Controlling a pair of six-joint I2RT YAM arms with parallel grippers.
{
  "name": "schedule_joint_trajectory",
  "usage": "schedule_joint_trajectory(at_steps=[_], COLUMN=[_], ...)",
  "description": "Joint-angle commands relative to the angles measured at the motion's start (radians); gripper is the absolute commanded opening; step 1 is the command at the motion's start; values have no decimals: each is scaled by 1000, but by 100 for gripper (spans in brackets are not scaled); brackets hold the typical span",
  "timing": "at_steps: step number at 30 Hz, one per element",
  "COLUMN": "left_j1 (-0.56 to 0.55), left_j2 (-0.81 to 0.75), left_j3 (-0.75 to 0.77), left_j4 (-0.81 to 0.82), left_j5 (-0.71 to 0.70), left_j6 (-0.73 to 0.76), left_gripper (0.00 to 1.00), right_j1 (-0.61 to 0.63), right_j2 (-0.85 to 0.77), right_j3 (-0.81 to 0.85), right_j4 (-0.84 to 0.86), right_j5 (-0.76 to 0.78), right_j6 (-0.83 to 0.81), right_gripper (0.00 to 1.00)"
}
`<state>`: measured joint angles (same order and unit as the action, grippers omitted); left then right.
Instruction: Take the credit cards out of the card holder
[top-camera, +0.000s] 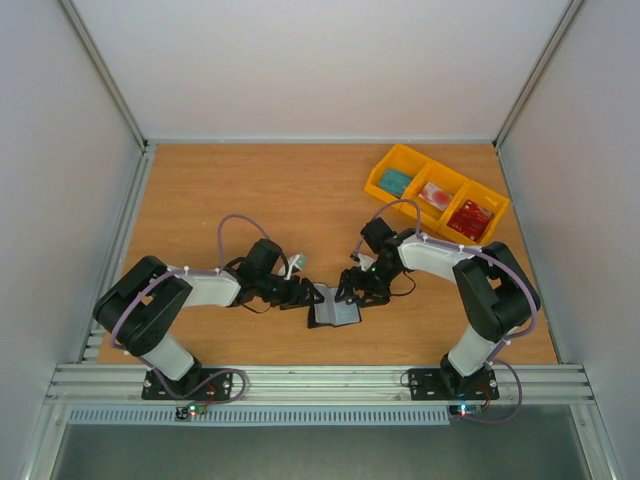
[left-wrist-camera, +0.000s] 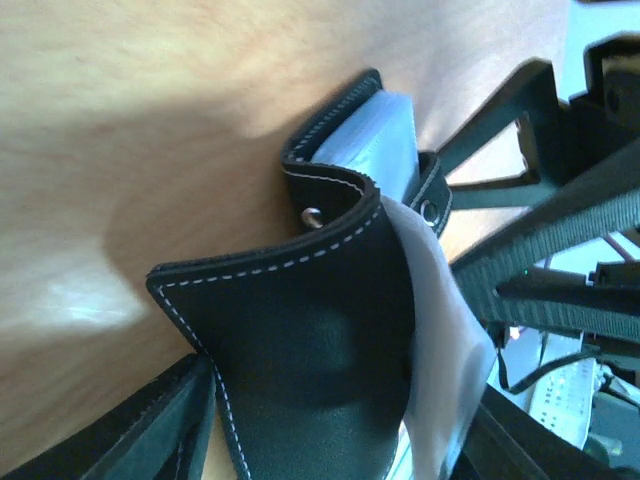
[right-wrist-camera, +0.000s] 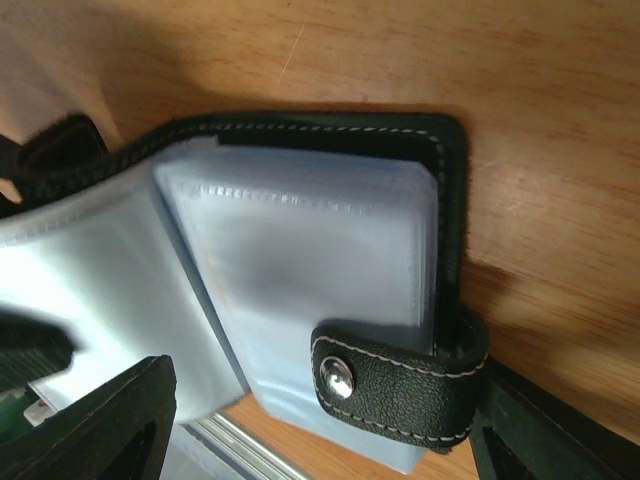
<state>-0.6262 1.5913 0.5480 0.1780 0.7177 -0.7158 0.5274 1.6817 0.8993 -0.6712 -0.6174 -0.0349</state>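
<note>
The card holder (top-camera: 335, 308) lies open on the table between my two grippers, with a black stitched cover and pale blue plastic sleeves. My left gripper (top-camera: 308, 296) is closing on its raised, bowed cover (left-wrist-camera: 300, 330), which fills the space between the fingers. My right gripper (top-camera: 352, 292) is open over the sleeve stack (right-wrist-camera: 300, 250). Its fingers (right-wrist-camera: 100, 420) stand on both sides of the black snap tab (right-wrist-camera: 400, 385). No card shows in the sleeves. The credit cards lie in the yellow tray: a red one (top-camera: 470, 218), a white and red one (top-camera: 435, 195) and a teal one (top-camera: 395, 181).
The yellow three-compartment tray (top-camera: 400, 155) stands at the back right of the wooden table. White walls close in three sides. An aluminium rail (top-camera: 320, 380) runs along the near edge, just in front of the card holder.
</note>
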Motion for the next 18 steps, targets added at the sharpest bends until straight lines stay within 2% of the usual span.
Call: schedule_joint_trajectory(at_steps=[1, 8, 11, 13, 15, 18], left_j1=[-43, -53, -66, -74, -78, -78], left_j2=[15, 41, 46, 55, 49, 14], left_j3=[23, 56, 74, 75, 60, 46], left_j4=[42, 62, 144, 174, 193, 193], left_j5=[53, 42, -28, -87, -67, -53], left_j6=[43, 56, 92, 97, 82, 102], left_gripper=[56, 48, 34, 16, 2, 0], right_j1=[10, 11, 10, 10, 9, 2], right_j2=[16, 8, -1, -10, -23, -52], right_j3=[-25, -34, -40, -40, -40, -42], right_j4=[67, 69, 74, 67, 59, 57], right_j5=[53, 47, 42, 47, 53, 48], right_j6=[15, 10, 13, 11, 8, 5], right_gripper=[79, 78, 77, 77, 77, 77])
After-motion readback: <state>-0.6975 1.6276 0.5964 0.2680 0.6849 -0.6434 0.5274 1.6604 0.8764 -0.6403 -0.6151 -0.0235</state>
